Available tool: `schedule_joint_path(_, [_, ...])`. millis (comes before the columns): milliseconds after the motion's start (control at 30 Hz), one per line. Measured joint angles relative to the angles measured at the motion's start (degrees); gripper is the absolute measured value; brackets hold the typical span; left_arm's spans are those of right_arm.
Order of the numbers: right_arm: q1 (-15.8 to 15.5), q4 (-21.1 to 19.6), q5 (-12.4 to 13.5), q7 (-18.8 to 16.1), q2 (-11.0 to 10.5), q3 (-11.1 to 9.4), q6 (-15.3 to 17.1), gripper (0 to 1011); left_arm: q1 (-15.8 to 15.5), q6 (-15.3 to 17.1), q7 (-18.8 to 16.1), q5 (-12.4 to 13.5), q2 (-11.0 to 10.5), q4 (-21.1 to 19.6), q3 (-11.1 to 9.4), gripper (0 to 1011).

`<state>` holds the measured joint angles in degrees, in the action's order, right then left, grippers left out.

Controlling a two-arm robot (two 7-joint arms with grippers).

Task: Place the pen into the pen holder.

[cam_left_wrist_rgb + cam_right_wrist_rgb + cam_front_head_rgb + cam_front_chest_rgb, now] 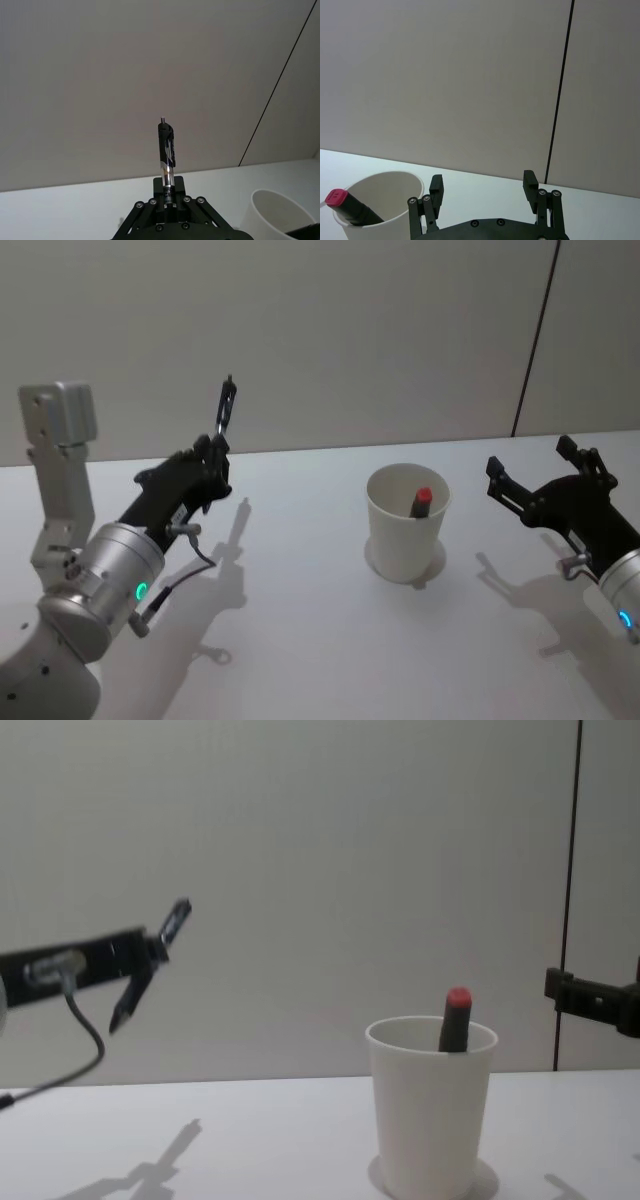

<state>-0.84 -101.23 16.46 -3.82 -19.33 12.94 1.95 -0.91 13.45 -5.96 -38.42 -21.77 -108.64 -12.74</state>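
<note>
My left gripper (214,447) is raised above the left side of the table and shut on a black and silver pen (226,408). The pen (166,150) stands up out of the jaws, and in the chest view the pen (150,965) hangs tilted, well left of the cup. The pen holder (400,552) is a white paper cup near the table's middle, upright, with a dark marker with a red cap (422,499) leaning inside it. My right gripper (530,458) hovers open to the right of the cup, nothing between its fingers (436,184).
The white table (300,640) stretches around the cup. A plain grey wall with a dark vertical seam (535,340) stands behind it. The left arm's cable (200,565) loops beside its wrist.
</note>
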Motion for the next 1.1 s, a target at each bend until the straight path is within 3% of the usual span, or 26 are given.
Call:
schedule_joint_path(267, [0.0,0.0,0.0,0.0,0.0,0.0,0.0,1001,-0.67,-4.02,5.38,-3.77,-0.39,-0.14,1.19,119])
schedule_joint_path(467, [0.0,0.0,0.0,0.0,0.0,0.0,0.0,1002,-1.47,-4.67,9.05,-5.86,-0.3,0.27,1.38,119])
schedule_joint_path(800, [0.0,0.0,0.0,0.0,0.0,0.0,0.0,1001,-3.9,-3.1,16.66,-8.84,0.68,2.11,0.78,119])
schedule_joint_path(1100, [0.0,0.0,0.0,0.0,0.0,0.0,0.0,1002,-6.53,-0.26,22.44,-9.57,2.17,4.71,-0.57,119])
